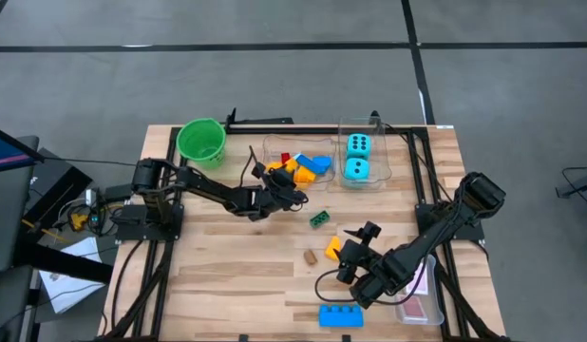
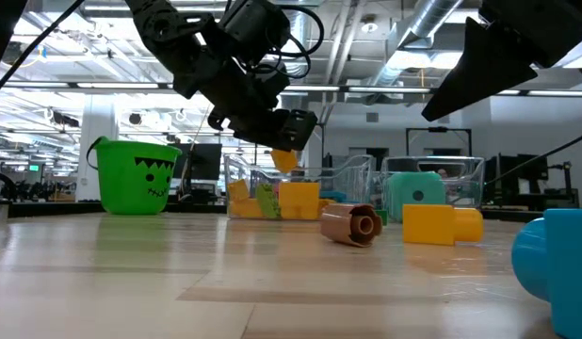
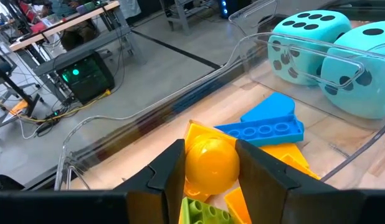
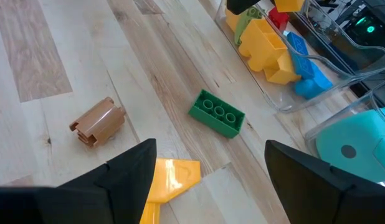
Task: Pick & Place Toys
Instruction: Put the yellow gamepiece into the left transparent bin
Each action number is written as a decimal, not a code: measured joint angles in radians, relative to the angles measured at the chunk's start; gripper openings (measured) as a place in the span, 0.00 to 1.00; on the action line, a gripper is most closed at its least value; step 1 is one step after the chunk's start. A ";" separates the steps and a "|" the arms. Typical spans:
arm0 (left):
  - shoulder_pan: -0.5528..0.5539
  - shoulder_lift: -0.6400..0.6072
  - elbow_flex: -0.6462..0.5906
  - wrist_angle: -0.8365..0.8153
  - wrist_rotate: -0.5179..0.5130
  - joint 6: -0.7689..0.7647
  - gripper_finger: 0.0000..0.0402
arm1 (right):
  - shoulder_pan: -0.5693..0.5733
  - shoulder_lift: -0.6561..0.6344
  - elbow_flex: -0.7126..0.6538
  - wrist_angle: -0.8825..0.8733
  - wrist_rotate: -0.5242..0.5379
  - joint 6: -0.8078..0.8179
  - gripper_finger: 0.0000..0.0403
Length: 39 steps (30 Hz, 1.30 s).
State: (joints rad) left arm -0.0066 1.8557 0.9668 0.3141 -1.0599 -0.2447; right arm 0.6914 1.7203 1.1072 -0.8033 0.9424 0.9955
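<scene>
Right now your left gripper point(image 3: 210, 180) is clamped on a rounded yellow-orange block point(image 3: 210, 163), held above the near edge of the clear tub point(image 1: 274, 144) that holds the other blocks. Its shape is too rounded to give you a long axis; it seems to bulge upward between the fingers point(image 3: 166, 174). In the low view the block point(image 2: 284, 159) hangs clear of the pile, just over the tub wall. Your left arm stretches from its base at the table's left edge, low across the table toward the tub, with the gripper point(image 1: 292, 193) at the tub's front rim.

Beneath it, a blue plate point(image 3: 260, 131) lies flat on the yellow blocks, long axis running toward the two cyan dice point(image 3: 342, 53) in the neighbouring tub.

Your right gripper point(image 4: 208, 171) hovers spread wide above a yellow block point(image 4: 171, 177) on the table, with a green brick point(image 4: 217, 113) and a brown piece point(image 4: 97, 121) near it.
</scene>
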 joint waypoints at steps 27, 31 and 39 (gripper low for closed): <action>-0.018 -0.045 0.000 -0.002 -0.002 -0.028 0.63 | 0.000 0.000 0.000 0.001 -0.009 0.000 0.72; -0.078 -0.140 0.000 0.002 -0.001 0.072 0.67 | 0.000 0.000 0.000 0.003 -0.030 0.000 0.72; -0.201 -0.314 0.000 -0.058 0.198 0.132 0.65 | -0.010 0.000 0.000 0.004 -0.191 0.023 0.72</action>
State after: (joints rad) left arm -0.2081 1.5412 0.9672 0.2565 -0.8624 -0.1129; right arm 0.6813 1.7203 1.1069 -0.7998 0.7513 1.0186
